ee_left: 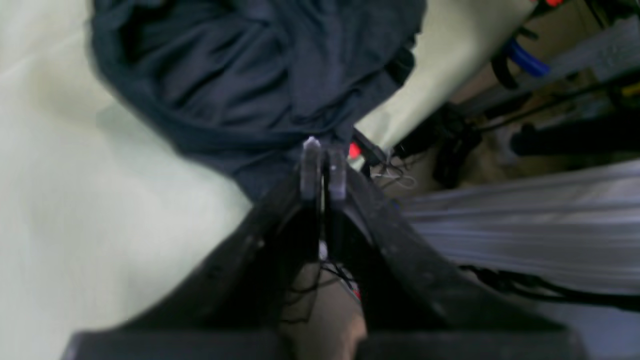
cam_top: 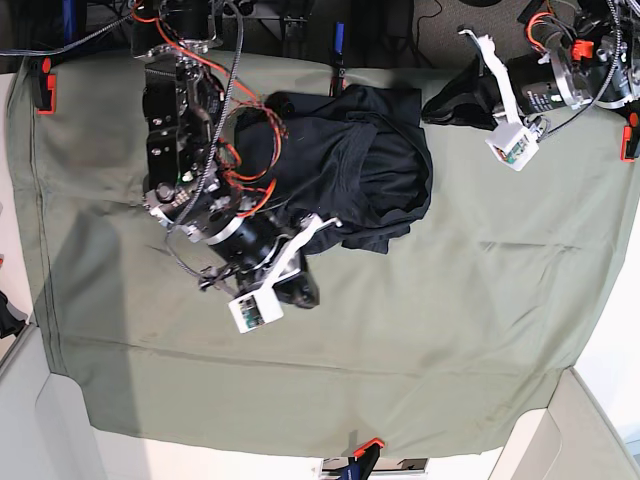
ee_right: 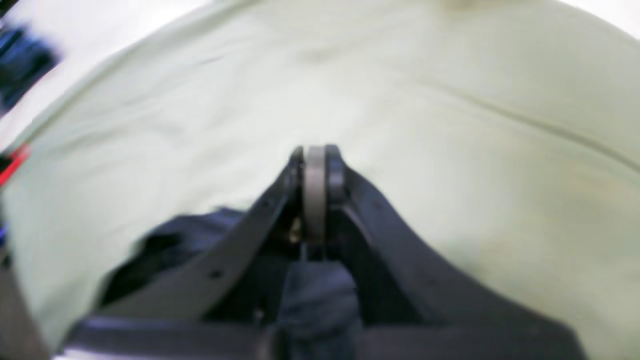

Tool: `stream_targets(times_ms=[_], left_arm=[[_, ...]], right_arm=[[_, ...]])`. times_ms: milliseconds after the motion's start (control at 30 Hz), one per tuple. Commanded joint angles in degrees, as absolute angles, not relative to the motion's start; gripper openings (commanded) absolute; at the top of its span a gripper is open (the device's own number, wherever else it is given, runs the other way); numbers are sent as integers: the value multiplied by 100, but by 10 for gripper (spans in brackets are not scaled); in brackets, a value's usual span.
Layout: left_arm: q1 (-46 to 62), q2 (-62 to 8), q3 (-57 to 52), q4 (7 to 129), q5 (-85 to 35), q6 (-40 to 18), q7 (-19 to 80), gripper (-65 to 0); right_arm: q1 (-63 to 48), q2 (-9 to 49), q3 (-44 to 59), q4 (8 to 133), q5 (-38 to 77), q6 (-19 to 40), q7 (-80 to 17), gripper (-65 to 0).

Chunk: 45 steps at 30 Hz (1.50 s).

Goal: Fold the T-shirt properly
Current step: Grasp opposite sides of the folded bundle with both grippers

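The left wrist view shows what the base view leaves out: a silvery grey, ribbed surface [ee_left: 525,210] and a metal bar with a blue band [ee_left: 527,60], both beyond the edge of the pale green cloth [ee_left: 75,225]. The right wrist view takes in a thin crease [ee_right: 540,122] running across the cloth, while only the base view gives the full outline of the T-shirt [cam_top: 340,165]. It lies on the cloth-covered desk [cam_top: 390,350], in the upper middle of the base view, between the left arm [cam_top: 560,90] and the right arm [cam_top: 190,130]. Dark navy and plain, it sits bunched into an uneven bundle, with soft ridges, a raised flap curving down its right side and a corner reaching towards the left jaws. The knit looks thin, limp and matt. The left jaws are closed well above the desk; whether fabric is pinched between them, I cannot tell. The right jaws are also closed, with nothing visible between their tips, and in the base view they appear just below the shirt's lower edge. Both pairs are black and tapering, beside angular white brackets, and orange-red cables [cam_top: 265,130] loop loosely along the right arm.
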State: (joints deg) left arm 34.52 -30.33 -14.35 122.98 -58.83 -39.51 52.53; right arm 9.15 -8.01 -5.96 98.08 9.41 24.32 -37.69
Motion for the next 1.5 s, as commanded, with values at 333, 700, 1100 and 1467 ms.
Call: stream_targets(times_ms=[333,700,1100,1467], left_arm=[[2259,-2005,-143,11666,-4368,-4000,4838,-639],[2318,-2670,-543,10908,-4372,-4000,4958,-639],[2655,-3002,-1164,10923,-5927,-4000,5782,-639],[2906,-2724,-1118,11052,-5321,-4000,5378,-639]], right_arm=[[1157,-733,233,8851,1306,2486,-3647,-650],[1170,-661,228,8761,1282,2571,-3645,-650],[1177,-412,228,8764,1267,2576,-3579,-650],[1192,-368,222,8761,1334,2574,-3579,-650]])
